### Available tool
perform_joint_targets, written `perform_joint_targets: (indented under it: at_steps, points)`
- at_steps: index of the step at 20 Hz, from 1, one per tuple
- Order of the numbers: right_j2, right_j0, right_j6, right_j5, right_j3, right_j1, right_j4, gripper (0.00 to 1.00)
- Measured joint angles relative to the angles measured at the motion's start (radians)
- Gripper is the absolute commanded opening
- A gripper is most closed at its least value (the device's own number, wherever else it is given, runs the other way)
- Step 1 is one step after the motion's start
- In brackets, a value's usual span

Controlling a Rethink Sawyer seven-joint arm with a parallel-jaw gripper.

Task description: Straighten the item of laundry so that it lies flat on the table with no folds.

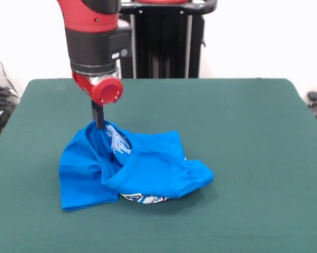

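Observation:
The item of laundry (132,168) is a bright blue T-shirt, crumpled and folded over itself on the left-centre of the green table (243,132). Its collar faces up, white print shows inside the neck, and a strip of white graphic peeks out under the front edge. My gripper (98,122) comes down from the red and black arm onto the shirt's back left part, where the cloth is pulled up into a peak around its dark fingers. The gripper is shut on that raised fold.
The dark green cloth stretches far to the right and front of the shirt. A black pedestal (164,42) stands behind the table's far edge. Cables and dark objects (0,100) lie off the left side.

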Motion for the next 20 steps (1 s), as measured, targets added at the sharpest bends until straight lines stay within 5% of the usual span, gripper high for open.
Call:
perform_joint_targets:
  at_steps: [20]
  points:
    - [0.014,0.004,0.0,0.308,-0.096,-0.066,0.014,0.0]
